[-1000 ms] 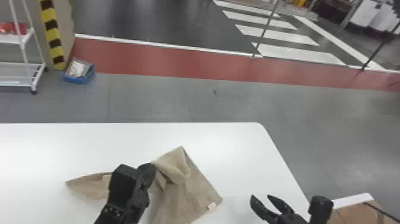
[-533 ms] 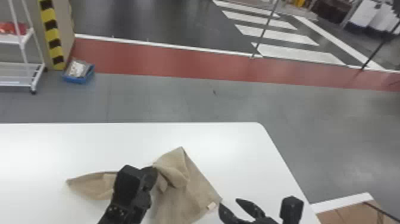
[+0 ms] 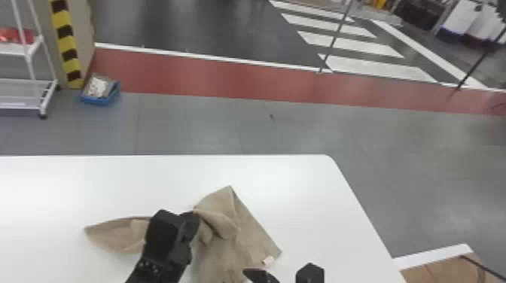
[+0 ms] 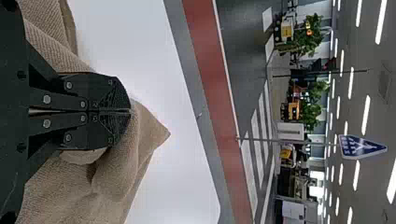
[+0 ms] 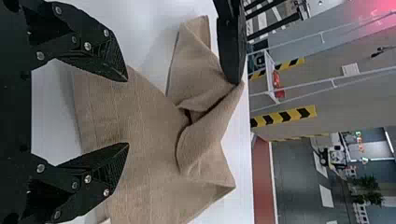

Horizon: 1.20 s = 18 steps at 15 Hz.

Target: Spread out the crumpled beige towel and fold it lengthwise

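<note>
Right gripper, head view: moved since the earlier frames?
Yes, the right gripper has shifted left, away from the table's right edge, toward the towel.

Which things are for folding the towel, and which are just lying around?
For the job:
beige towel
left claw, pinching it
right claw, open
white table underneath

Just lying about:
blue tray on the floor
white shelf cart

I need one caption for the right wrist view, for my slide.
Open right hand over the crumpled beige towel, with the left hand gripping a fold.
</note>
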Each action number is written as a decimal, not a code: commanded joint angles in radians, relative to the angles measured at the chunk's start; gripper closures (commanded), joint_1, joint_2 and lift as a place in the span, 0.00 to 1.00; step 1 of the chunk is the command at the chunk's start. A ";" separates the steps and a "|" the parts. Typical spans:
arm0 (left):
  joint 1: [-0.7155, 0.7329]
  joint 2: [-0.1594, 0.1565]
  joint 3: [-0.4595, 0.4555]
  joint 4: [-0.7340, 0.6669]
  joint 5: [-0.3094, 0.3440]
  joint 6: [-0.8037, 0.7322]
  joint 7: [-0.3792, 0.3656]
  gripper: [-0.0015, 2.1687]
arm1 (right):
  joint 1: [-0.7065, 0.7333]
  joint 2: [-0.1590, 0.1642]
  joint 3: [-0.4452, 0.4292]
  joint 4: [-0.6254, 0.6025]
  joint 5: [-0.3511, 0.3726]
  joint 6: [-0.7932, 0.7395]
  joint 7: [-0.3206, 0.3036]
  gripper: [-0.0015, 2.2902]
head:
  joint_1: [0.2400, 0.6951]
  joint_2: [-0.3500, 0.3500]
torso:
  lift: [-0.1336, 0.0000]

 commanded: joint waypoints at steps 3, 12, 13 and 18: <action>-0.003 -0.001 -0.002 0.009 -0.001 -0.004 0.000 0.66 | 0.002 0.001 0.125 0.010 0.123 0.008 -0.060 0.21 | 1.00 0.10 | 1.00; -0.006 -0.003 -0.009 0.014 -0.001 -0.004 0.000 0.66 | -0.061 0.001 0.147 0.079 0.179 0.119 -0.075 0.27 | 1.00 0.15 | 1.00; -0.008 -0.003 -0.008 0.014 -0.001 -0.004 0.000 0.66 | -0.067 0.001 0.147 0.088 0.177 0.125 -0.075 0.28 | 1.00 0.15 | 1.00; -0.008 0.000 -0.005 0.014 0.000 -0.007 0.003 0.66 | -0.082 0.001 0.141 0.085 0.175 0.146 -0.063 0.54 | 1.00 0.15 | 1.00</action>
